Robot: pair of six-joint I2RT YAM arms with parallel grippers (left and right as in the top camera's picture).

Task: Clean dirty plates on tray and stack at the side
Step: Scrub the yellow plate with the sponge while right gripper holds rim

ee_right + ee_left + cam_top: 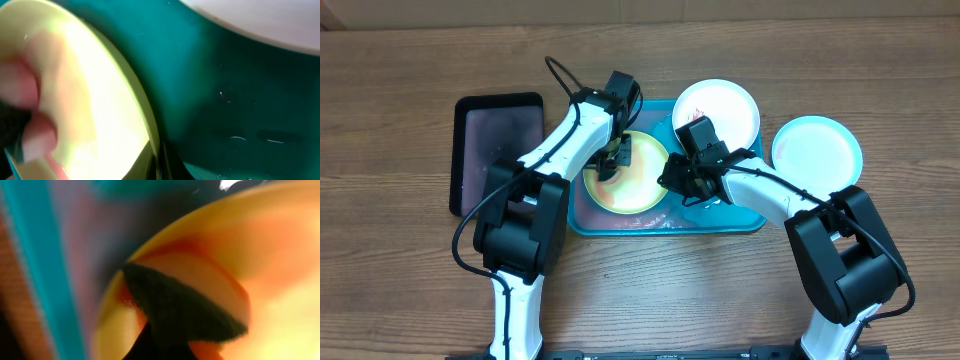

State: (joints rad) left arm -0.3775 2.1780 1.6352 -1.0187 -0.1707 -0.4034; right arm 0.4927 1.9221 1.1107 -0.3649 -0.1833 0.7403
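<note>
The yellow-green plate (638, 180) lies in the left half of the turquoise tray (735, 218), smeared red and orange. My left gripper (616, 157) is shut on a dark sponge (185, 310) and presses it on the plate (280, 255) near its far left rim. My right gripper (676, 181) is shut on the plate's right rim, one finger on each side (160, 160). The white plate (720, 108) with a small red mark rests over the tray's far right corner. The light blue plate (817, 150) lies on the table to the right of the tray.
A smaller black tray (498, 150) lies on the table to the left of the turquoise tray. Drops of liquid sit on the tray floor (240, 100) near its front right. The white plate's edge (260, 20) shows in the right wrist view.
</note>
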